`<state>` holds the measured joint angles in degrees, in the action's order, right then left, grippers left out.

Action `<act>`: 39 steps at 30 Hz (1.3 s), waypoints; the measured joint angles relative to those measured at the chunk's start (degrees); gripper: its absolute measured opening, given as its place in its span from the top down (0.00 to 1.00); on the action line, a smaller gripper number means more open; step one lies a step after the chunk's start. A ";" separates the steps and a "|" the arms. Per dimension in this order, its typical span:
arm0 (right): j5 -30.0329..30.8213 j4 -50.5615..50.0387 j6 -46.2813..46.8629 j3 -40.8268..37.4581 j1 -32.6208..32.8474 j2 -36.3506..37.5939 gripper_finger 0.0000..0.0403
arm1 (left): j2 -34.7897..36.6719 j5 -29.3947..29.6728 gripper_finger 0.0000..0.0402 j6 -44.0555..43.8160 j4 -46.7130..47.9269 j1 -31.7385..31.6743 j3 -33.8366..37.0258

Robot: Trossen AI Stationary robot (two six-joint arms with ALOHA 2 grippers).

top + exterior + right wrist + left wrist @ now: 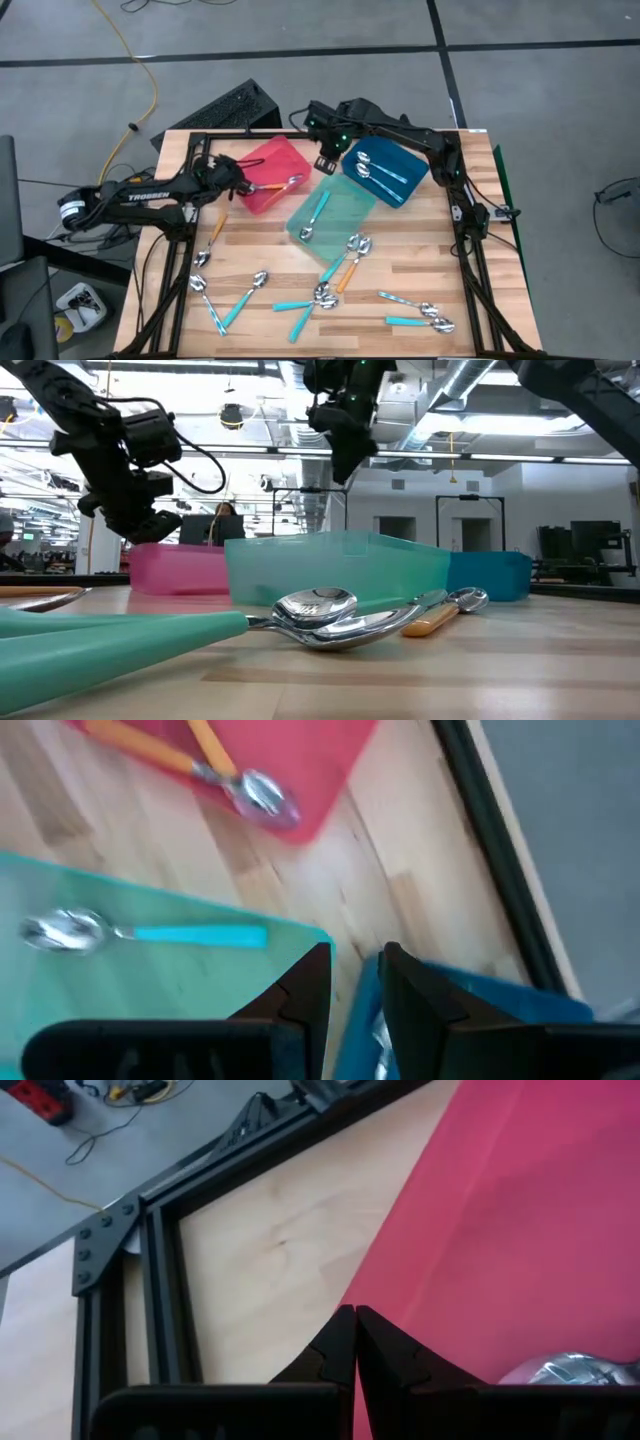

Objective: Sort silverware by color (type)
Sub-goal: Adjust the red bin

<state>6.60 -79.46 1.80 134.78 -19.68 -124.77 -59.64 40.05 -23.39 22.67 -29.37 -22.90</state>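
Left gripper (243, 185): over the near-left edge of the red tray (262, 160); jaws pressed together, holding nothing
Red tray: orange-handled spoons (278, 185) lying inside
Right gripper (326, 163): hovering between the red tray and the blue tray (415, 160), above the far corner of the teal tray (345, 215); jaws nearly closed, narrow gap, empty
Teal tray: one teal-handled spoon (315, 215) inside
Blue tray: two pale-handled spoons (382, 172) inside
Loose spoons (325, 292): scattered across the table's (420, 250) near half; teal, orange and pale handles mixed
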 joint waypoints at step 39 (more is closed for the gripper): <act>-4.95 10.55 -11.20 -24.50 30.51 0.01 0.76 | 20.19 -26.63 1.00 6.66 -13.70 2.63 -0.26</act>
<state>1.65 -68.91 -9.39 110.28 10.83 -124.76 -39.45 13.42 -16.73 8.98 -26.74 -23.16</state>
